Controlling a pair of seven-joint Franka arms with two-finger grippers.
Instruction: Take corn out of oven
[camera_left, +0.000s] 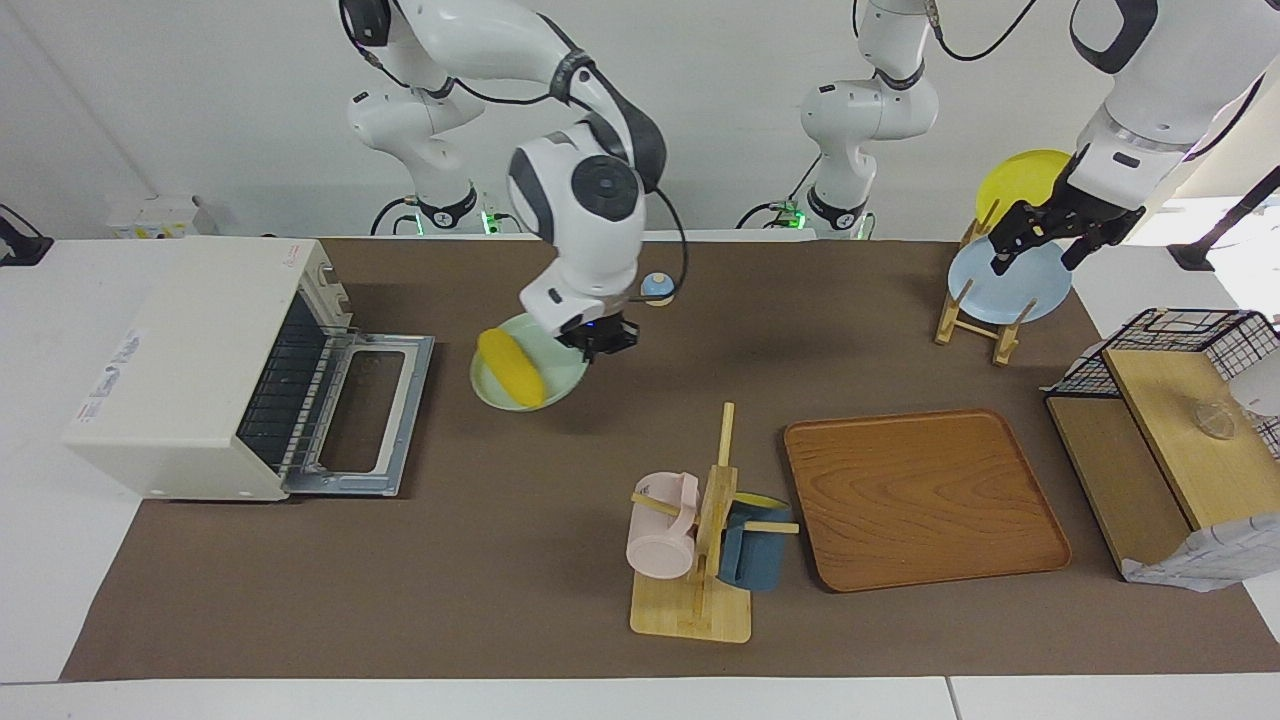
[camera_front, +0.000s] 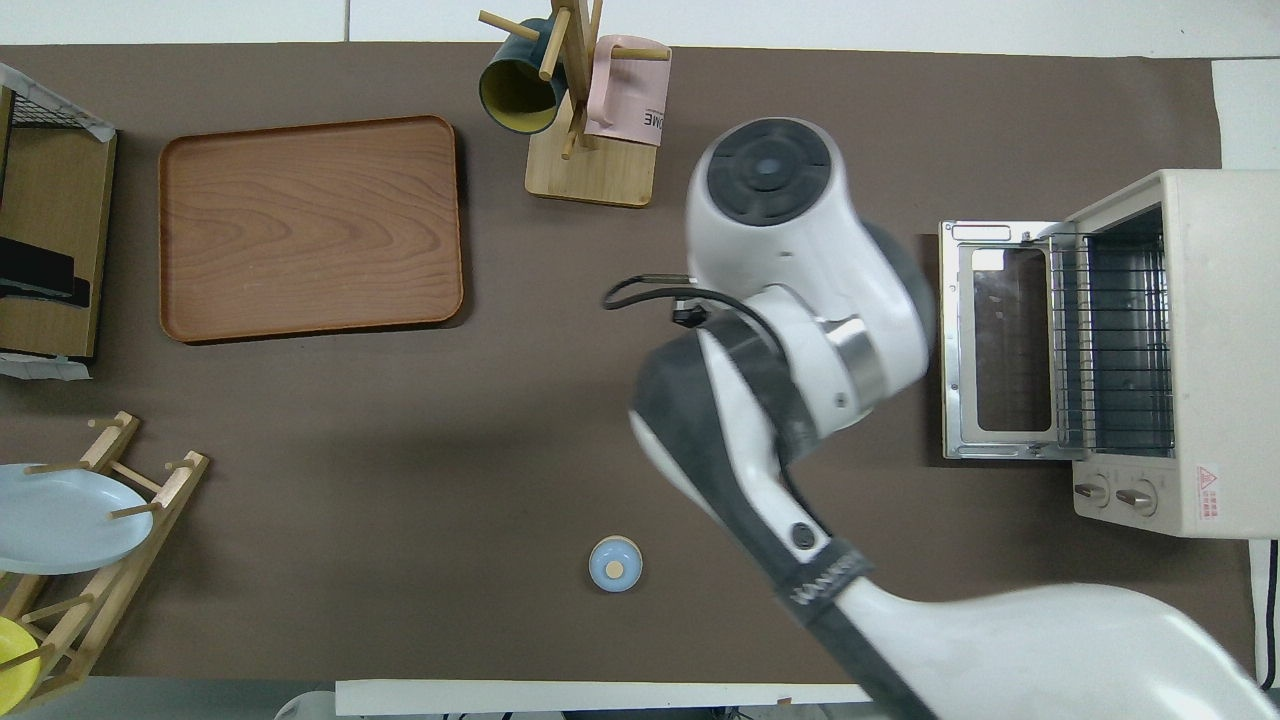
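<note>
The corn (camera_left: 511, 367) lies on a pale green plate (camera_left: 540, 392). My right gripper (camera_left: 598, 340) is shut on that plate's rim and holds it tilted in the air over the brown mat, between the oven and the table's middle. The cream-white oven (camera_left: 190, 360) stands at the right arm's end with its door (camera_left: 365, 415) dropped open and its rack bare (camera_front: 1115, 340). In the overhead view my right arm (camera_front: 790, 330) hides the plate and the corn. My left gripper (camera_left: 1040, 240) hangs open over the blue plate (camera_left: 1010, 285) in the rack and waits.
A small blue bell (camera_left: 657, 288) sits near the robots. A mug tree (camera_left: 700, 540) with a pink and a blue mug and a wooden tray (camera_left: 920, 495) lie farther out. A plate rack (camera_left: 975, 320), a yellow plate (camera_left: 1020, 180) and a wire-and-wood shelf (camera_left: 1170, 440) stand at the left arm's end.
</note>
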